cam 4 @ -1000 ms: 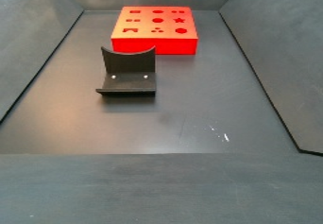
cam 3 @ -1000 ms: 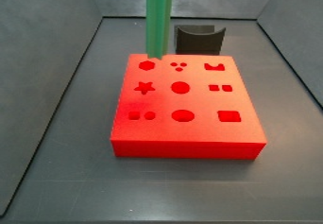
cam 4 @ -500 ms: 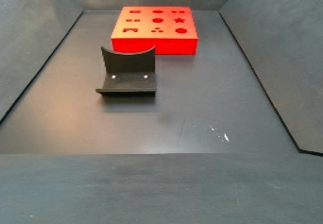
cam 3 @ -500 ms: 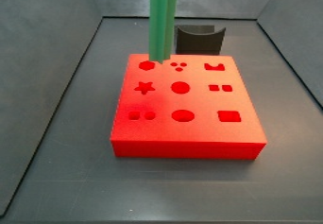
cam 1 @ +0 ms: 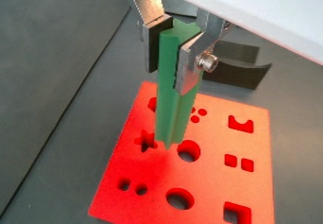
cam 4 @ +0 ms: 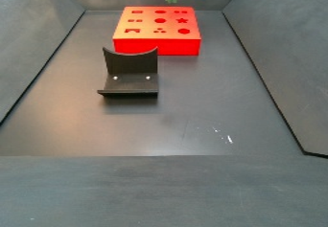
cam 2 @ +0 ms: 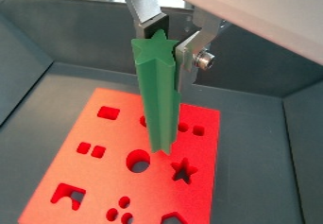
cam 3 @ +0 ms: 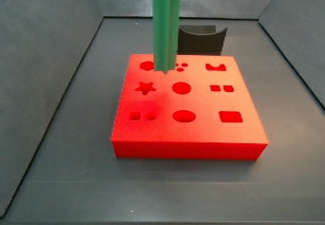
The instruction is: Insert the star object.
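Since a second ago, the star object (cam 3: 165, 25) has shifted slightly right and nearer over the red block (cam 3: 188, 143). This slim, bright green rod hangs upright, and in a side view its lower end appears over the block's far left part, near the star-shaped hole (cam 3: 146, 87). Whether the tip touches the block cannot be told.

Both wrist views show the gripper (cam 1: 173, 50) above the block, its flat silver fingers (cam 2: 191, 56) closed on the rod's upper end. Below it, the rod (cam 2: 159, 95) points down toward the block face with its shaped holes (cam 1: 187, 152).

A dark grey curved holder (cam 4: 129, 73) stands on the grey floor (cam 4: 179, 116), apart from the block (cam 4: 157, 31), in a side view.
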Available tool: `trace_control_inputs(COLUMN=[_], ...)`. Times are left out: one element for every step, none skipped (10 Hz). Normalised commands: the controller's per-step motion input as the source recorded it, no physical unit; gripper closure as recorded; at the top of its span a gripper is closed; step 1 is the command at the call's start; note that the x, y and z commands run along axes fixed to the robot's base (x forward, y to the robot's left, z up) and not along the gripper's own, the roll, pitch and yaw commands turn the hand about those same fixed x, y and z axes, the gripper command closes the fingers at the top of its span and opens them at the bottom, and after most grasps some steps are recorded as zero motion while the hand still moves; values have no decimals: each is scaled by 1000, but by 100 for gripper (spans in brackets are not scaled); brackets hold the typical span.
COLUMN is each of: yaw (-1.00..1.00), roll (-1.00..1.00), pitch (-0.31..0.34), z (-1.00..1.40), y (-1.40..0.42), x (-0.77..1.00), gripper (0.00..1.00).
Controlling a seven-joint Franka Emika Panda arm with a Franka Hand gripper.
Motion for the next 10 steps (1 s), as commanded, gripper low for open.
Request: trace_control_inputs(yaw=[-446, -543, -583, -286, -29, -149, -100, 0, -63, -3], roll=[411, 384, 166, 0, 0, 46, 0, -21, -79, -89], pitch=[0, 30, -27, 0, 0, 33, 0, -19, -156, -150], z=[0, -134, -194, -189, -43, -126, -157, -254, -326, -277], y=[0, 0, 0, 0, 0, 20, 0, 26, 0, 37], x=[-317, -94, 0, 0, -11, -106, -126, 0, 0, -103], gripper=[100, 100, 100, 100, 100, 100, 100, 100, 100, 100])
